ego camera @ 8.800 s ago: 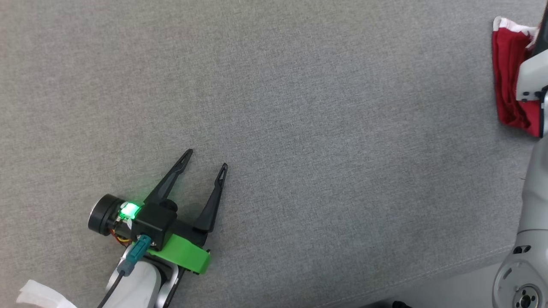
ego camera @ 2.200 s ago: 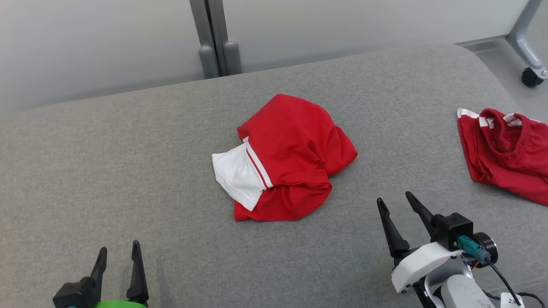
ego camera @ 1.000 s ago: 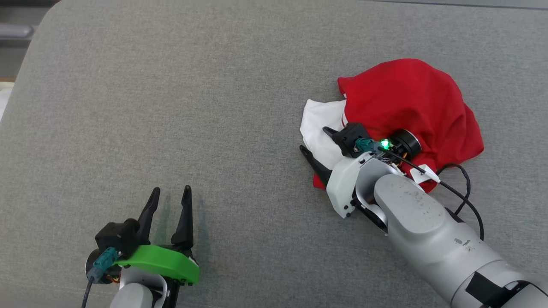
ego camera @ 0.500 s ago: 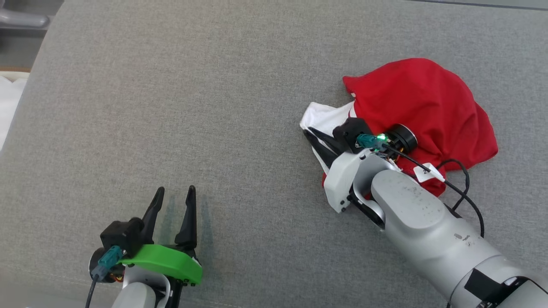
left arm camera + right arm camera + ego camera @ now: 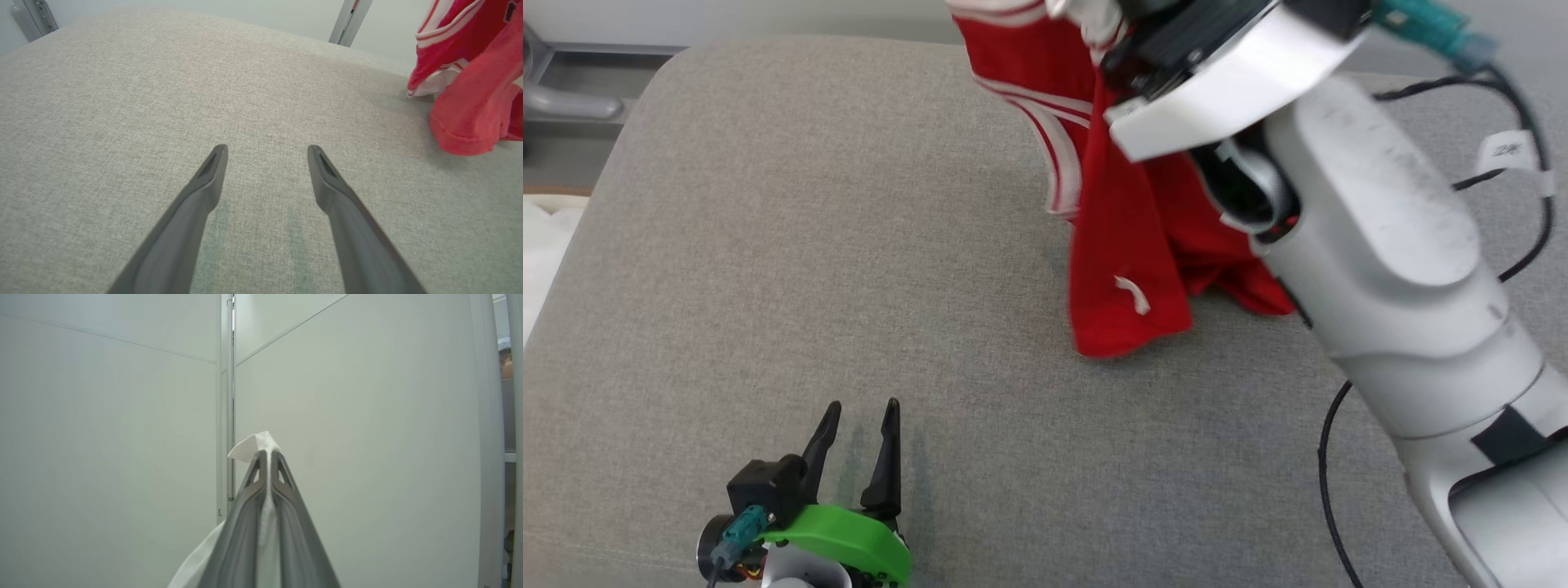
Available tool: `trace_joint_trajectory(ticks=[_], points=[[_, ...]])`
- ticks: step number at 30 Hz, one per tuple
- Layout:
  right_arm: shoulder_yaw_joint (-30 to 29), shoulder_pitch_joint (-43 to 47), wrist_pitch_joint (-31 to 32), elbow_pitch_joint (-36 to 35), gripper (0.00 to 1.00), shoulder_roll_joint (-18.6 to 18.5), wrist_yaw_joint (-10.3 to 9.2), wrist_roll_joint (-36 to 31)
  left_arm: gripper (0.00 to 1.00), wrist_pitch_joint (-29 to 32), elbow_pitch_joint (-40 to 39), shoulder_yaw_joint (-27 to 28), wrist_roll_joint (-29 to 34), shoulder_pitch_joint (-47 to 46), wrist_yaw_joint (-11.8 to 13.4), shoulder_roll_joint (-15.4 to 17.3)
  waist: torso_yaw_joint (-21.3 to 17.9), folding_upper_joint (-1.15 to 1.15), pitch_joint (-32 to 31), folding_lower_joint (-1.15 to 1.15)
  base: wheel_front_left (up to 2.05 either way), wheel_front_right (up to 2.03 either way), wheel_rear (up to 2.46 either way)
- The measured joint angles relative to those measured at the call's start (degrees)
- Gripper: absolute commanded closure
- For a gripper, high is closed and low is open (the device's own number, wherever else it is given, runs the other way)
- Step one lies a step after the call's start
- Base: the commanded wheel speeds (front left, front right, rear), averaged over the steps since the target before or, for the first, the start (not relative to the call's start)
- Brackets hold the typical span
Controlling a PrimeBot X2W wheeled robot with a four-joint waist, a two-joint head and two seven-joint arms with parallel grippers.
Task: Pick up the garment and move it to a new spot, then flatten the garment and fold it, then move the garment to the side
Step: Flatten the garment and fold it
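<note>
Lifting is the step in hand. The right claw (image 5: 267, 457) is closed tight on a white fold of the garment (image 5: 1123, 245), with cloth pinched between its fingers and a tuft poking past the tips. The red-and-white garment hangs from that grip over the right part of the grey cushion (image 5: 792, 245). Its lower part rests on the cushion. The left claw (image 5: 861, 406) rests low near the front edge, well apart from the garment, its fingers spread wide with nothing between them. The next move probably calls for carrying the hanging cloth to a bare patch of cushion and lowering it. The left claw would then need a second corner to spread it flat.
</note>
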Motion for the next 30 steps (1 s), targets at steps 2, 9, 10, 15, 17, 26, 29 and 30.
trace_joint_trajectory(ticks=[2,9,10,15,17,26,29,30], points=[[-4.33,-1.23,0.0,-2.66,1.0,-0.11,0.0,-0.55,0.0,0.01,0.24,0.38,0.51,0.66,0.0,0.01,-0.45,0.0,-0.89,0.0,0.0,0.0,0.0],[-18.27,0.98,-0.02,-4.14,1.0,-0.11,0.01,-6.45,0.0,0.0,0.4,2.14,2.18,2.57,0.0,-0.22,-3.49,0.0,-3.18,0.0,0.0,0.0,0.0],[-19.4,2.73,-0.02,-3.42,1.0,-0.13,0.0,-8.26,0.0,0.01,0.36,2.52,2.37,2.81,0.0,-0.34,-4.07,0.0,-3.41,0.0,0.0,0.0,0.0],[-25.49,14.77,-0.08,2.11,1.0,0.07,0.02,-16.97,0.0,0.0,-0.27,3.34,2.71,2.87,0.0,-0.48,-6.79,0.0,-3.83,0.0,0.0,0.0,0.0],[-31.09,21.62,-0.08,5.54,0.74,-0.03,0.02,-21.28,0.0,0.01,-0.69,3.03,2.85,2.79,0.0,-0.52,-7.93,0.0,-3.65,0.0,0.0,0.0,0.0],[-50.31,35.96,-0.07,10.95,0.0,-0.1,-0.01,-31.47,0.0,0.01,-1.86,0.18,2.34,1.02,0.0,0.4,-10.61,0.0,-1.48,0.0,0.0,0.0,0.0],[-50.14,37.55,-0.08,9.89,0.0,-0.09,0.0,-31.22,0.0,0.0,-2.0,-0.7,2.03,0.63,0.0,0.54,-11.5,0.0,-1.18,0.0,0.0,0.0,0.0],[-49.9,37.95,-0.08,9.47,0.0,-0.08,-0.01,-31.05,0.0,0.0,-2.01,-1.24,1.91,0.55,0.0,0.55,-11.81,0.0,-1.13,0.0,0.0,0.0,0.0]])
